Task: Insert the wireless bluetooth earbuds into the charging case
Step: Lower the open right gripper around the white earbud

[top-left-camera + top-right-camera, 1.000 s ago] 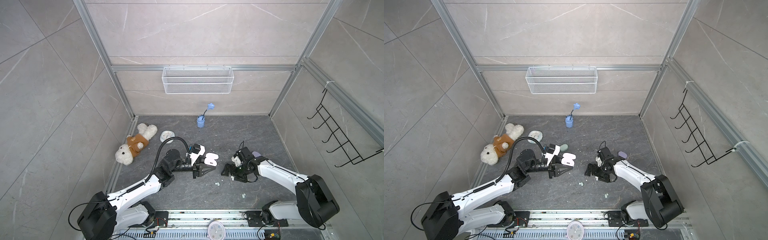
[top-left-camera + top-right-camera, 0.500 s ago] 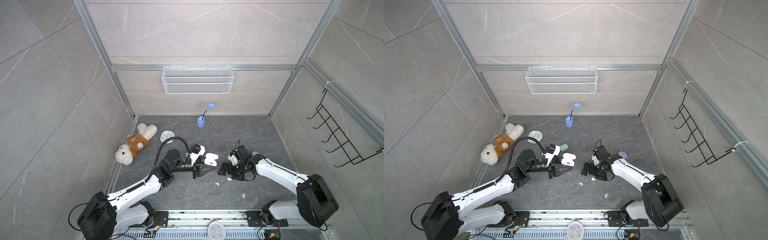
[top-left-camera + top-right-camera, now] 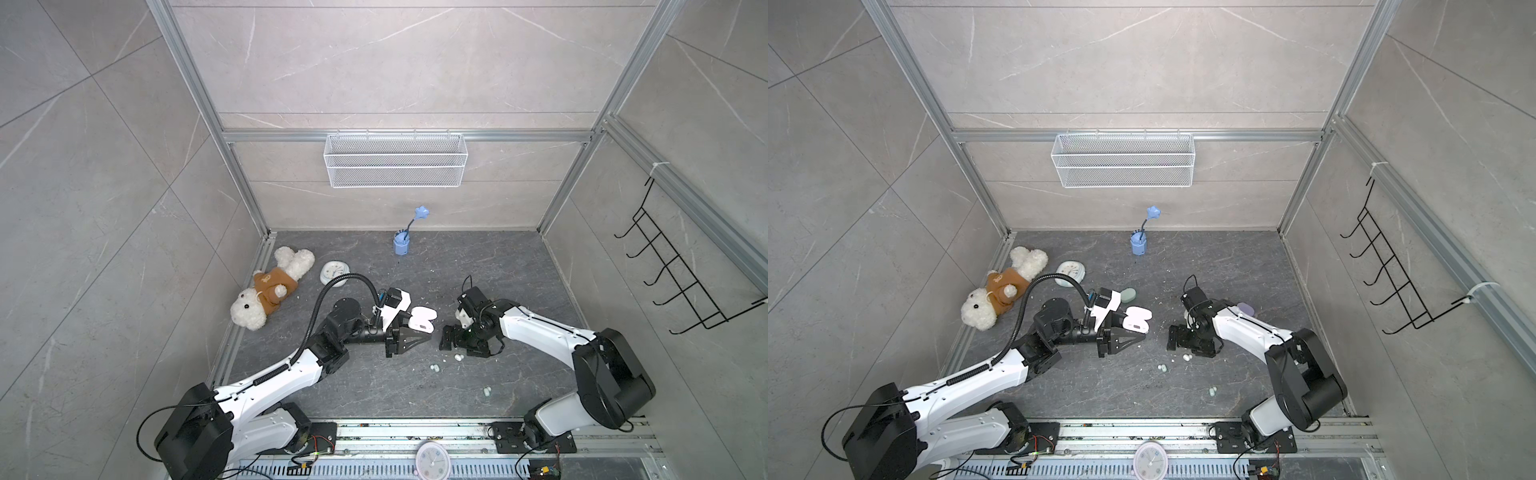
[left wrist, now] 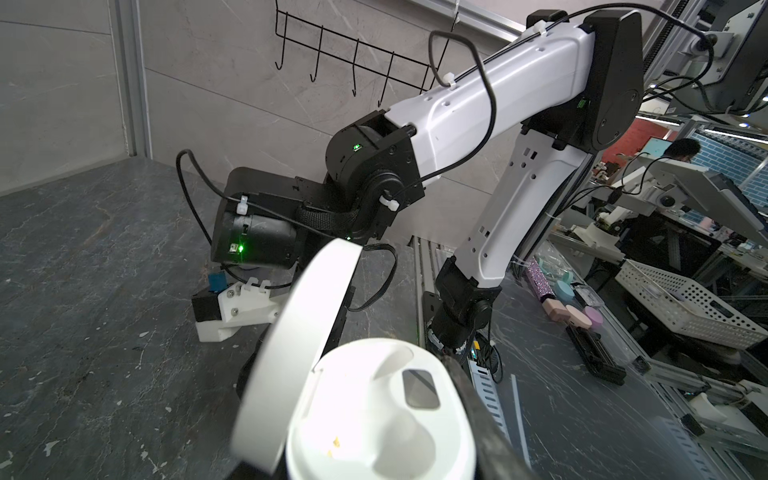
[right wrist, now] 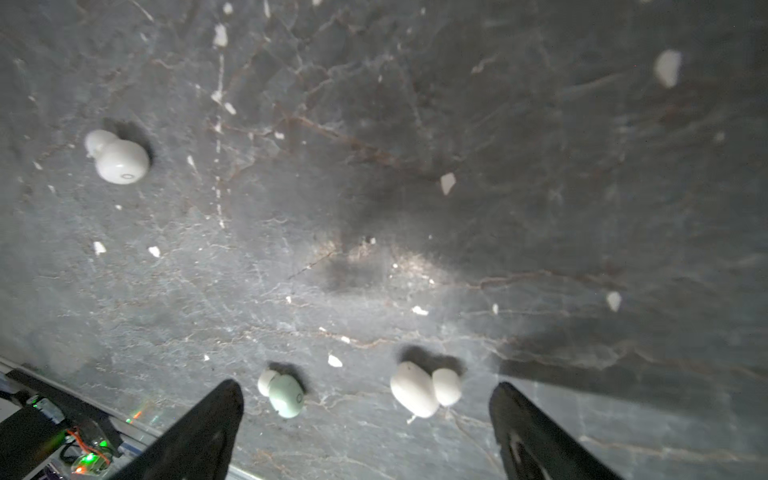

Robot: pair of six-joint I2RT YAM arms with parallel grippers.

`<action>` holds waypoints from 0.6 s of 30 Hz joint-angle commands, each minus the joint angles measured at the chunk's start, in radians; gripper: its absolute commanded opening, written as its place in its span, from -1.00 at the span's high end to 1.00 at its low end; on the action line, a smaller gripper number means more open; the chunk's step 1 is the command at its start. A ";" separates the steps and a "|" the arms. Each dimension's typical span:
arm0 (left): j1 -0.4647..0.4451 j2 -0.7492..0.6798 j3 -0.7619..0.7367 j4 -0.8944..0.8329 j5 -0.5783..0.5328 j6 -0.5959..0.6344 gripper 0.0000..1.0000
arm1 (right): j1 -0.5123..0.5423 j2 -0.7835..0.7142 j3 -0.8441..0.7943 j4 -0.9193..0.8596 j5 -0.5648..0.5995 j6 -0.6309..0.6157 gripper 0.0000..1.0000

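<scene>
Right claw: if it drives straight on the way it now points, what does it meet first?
Probably the white earbud, lying inside the open right claw, with the mint earbud beside it; depth is unclear.

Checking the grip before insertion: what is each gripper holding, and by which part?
The left gripper clamps the white charging case by its base, lid open. The right gripper is open and holds nothing.
</scene>
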 commanded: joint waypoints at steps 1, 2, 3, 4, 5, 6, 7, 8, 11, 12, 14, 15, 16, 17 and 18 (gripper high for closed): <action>-0.004 -0.015 0.049 0.017 0.000 0.019 0.60 | 0.005 0.036 0.028 0.019 0.003 -0.026 -0.91; -0.004 -0.016 0.050 0.014 0.000 0.021 0.60 | 0.004 0.044 0.027 0.028 -0.005 -0.026 -0.91; -0.004 -0.016 0.051 0.012 -0.001 0.022 0.60 | 0.005 0.048 0.024 0.034 -0.012 -0.025 -0.91; -0.004 -0.017 0.051 0.011 -0.002 0.022 0.60 | 0.004 0.048 0.019 0.041 -0.020 -0.022 -0.91; -0.004 -0.017 0.051 0.008 -0.002 0.024 0.60 | 0.005 0.046 0.013 0.046 -0.029 -0.019 -0.91; -0.004 -0.018 0.051 0.008 -0.003 0.023 0.60 | 0.006 0.042 0.009 0.049 -0.034 -0.017 -0.91; -0.005 -0.017 0.051 0.006 -0.003 0.024 0.60 | 0.005 0.039 0.003 0.050 -0.040 -0.015 -0.91; -0.004 -0.018 0.051 0.007 -0.005 0.024 0.60 | 0.004 0.032 -0.004 0.052 -0.047 -0.013 -0.91; -0.004 -0.014 0.052 0.007 -0.006 0.026 0.60 | 0.007 0.010 -0.021 0.053 -0.064 -0.008 -0.91; -0.004 -0.013 0.052 0.006 -0.006 0.025 0.60 | 0.006 0.005 -0.026 0.052 -0.067 -0.005 -0.91; -0.004 -0.013 0.052 0.007 -0.006 0.026 0.60 | 0.011 -0.009 -0.036 0.052 -0.075 0.000 -0.92; -0.004 -0.013 0.052 0.007 -0.006 0.026 0.60 | 0.012 -0.013 -0.038 0.050 -0.076 0.002 -0.91; -0.005 -0.013 0.052 0.005 -0.007 0.026 0.60 | 0.013 -0.016 -0.041 0.049 -0.077 0.005 -0.91; -0.004 -0.013 0.053 0.002 -0.007 0.026 0.60 | 0.014 -0.019 -0.041 0.046 -0.078 0.005 -0.92; -0.004 -0.014 0.054 0.002 -0.008 0.028 0.61 | 0.016 -0.022 -0.043 0.044 -0.078 0.009 -0.91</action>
